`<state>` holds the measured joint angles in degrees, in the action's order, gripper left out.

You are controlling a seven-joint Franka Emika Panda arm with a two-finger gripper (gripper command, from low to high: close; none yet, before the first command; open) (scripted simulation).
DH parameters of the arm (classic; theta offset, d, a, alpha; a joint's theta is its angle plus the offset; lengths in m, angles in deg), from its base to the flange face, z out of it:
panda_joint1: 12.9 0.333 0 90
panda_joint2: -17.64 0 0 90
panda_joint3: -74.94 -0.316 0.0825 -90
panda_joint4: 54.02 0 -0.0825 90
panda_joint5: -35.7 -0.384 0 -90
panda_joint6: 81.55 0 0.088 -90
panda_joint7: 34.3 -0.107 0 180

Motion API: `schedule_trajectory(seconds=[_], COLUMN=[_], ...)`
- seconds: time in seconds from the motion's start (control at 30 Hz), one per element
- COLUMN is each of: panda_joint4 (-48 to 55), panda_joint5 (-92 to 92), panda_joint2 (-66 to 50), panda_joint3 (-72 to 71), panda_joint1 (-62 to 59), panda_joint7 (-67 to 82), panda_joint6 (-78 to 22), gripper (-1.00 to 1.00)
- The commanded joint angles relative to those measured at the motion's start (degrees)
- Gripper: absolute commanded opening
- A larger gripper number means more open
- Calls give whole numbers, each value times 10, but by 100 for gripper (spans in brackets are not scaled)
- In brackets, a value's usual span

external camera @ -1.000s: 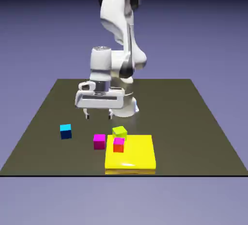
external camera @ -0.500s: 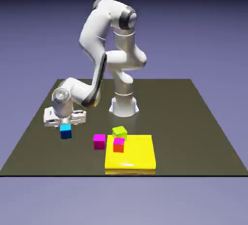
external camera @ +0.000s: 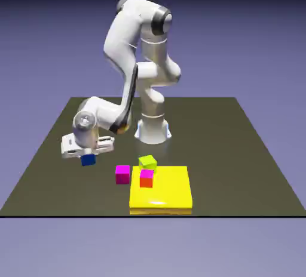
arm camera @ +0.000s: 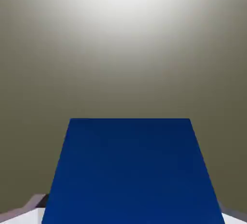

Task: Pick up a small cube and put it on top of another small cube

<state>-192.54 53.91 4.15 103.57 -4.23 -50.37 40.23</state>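
My gripper (external camera: 88,157) is shut on the blue cube (external camera: 88,160), which hangs just below the hand at the exterior view's left. In the hand view the blue cube (arm camera: 130,170) fills the lower middle, large, between my fingertips (arm camera: 29,206), and only their edges show at its two lower corners. A magenta cube (external camera: 122,174) sits on the table to the right of my gripper. A lime cube (external camera: 147,163) sits just behind an orange cube (external camera: 146,178), which stands on the left edge of the yellow slab (external camera: 167,192).
The yellow slab lies flat near the table's front edge. The robot's white base (external camera: 153,129) stands behind the cubes. Above the held cube, the hand view holds only bare olive table surface (arm camera: 125,49).
The gripper dropped to the exterior view's left onto the blue cube, closed on it, and has now shifted slightly right and up with the cube in it.
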Motion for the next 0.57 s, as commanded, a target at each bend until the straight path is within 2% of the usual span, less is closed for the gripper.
schedule_trajectory(seconds=[0.0,0.13,0.3,0.33,0.53], panda_joint4=[-2,-6,-49,-49,-6], panda_joint5=[4,10,19,19,10], panda_joint2=[16,56,-10,-10,56], panda_joint3=[-21,-71,-65,-65,-71], panda_joint1=[14,49,30,30,49], panda_joint7=[-16,-54,-60,-60,-54], panda_joint6=[-17,-58,52,52,-57], gripper=[-100,-100,-100,100,100])
